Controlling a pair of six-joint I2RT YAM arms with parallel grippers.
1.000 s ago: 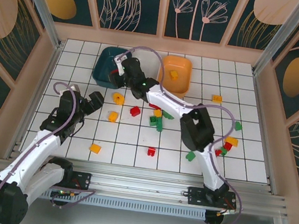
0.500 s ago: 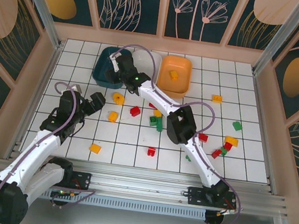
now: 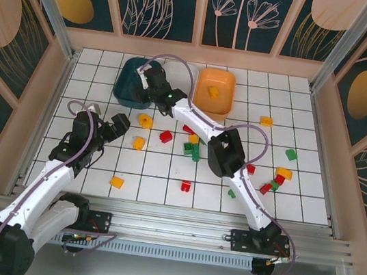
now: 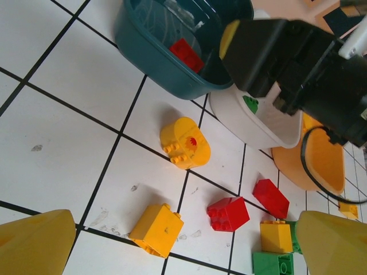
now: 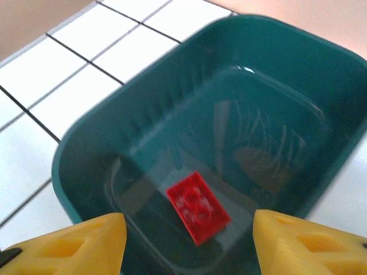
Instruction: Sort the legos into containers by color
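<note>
My right gripper (image 5: 189, 232) hangs open over the dark teal container (image 5: 86, 149). A red lego (image 5: 198, 206) lies flat on that tub's floor between the fingers, touched by neither. From above, the right gripper (image 3: 148, 79) sits over the teal tub (image 3: 126, 84). My left gripper (image 3: 117, 125) stands open and empty above the tiles, with a yellow lego (image 4: 157, 229), a round yellow lego (image 4: 184, 142) and a red lego (image 4: 228, 213) ahead of it. The white container (image 4: 258, 123) holds a green lego (image 4: 249, 103). The orange container (image 3: 217, 90) holds a yellow lego (image 3: 212, 91).
Loose legos lie scattered: green and yellow ones (image 3: 192, 149) at mid-table, a red one (image 3: 185, 185), a yellow one (image 3: 117, 182), and a red, green and yellow group (image 3: 277, 179) at the right. My right arm (image 3: 226, 151) arches across the middle of the table. Wooden walls enclose the grid.
My right arm's elbow swung left and the wrist shifted slightly further over the teal tub. The left arm stayed where it was.
</note>
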